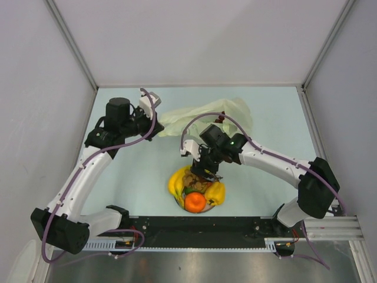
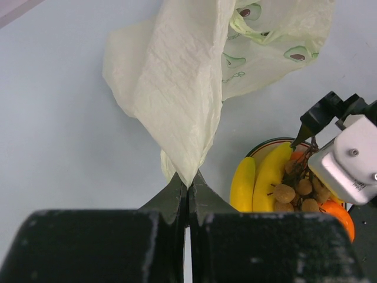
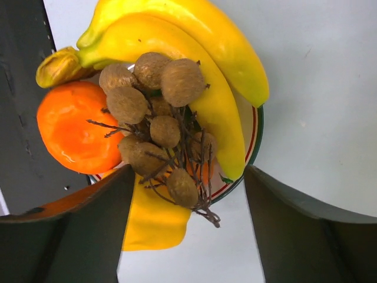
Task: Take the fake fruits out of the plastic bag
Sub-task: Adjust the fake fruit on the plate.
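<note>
The plastic bag [image 1: 203, 115] lies crumpled at the back of the table, pale yellowish with printed marks. My left gripper [image 2: 188, 186] is shut on a corner of the plastic bag [image 2: 182, 88], which rises from the pinch in a fold. The fake fruits sit heaped on a plate [image 3: 253, 135]: a yellow banana bunch [image 3: 194, 53], a round orange [image 3: 73, 127], a brown grape-like bunch [image 3: 156, 112] on twigs and a yellow-orange bell pepper [image 3: 153, 218]. My right gripper [image 3: 189, 171] hangs open just over the grape bunch, a finger on either side and apart from it.
The plate [image 1: 178, 200] stands near the table's front edge, just before the black rail of the arm bases [image 1: 194, 230]. Grey walls close the table on the left, right and back. The right arm's wrist [image 2: 347, 159] hangs over the plate's far side.
</note>
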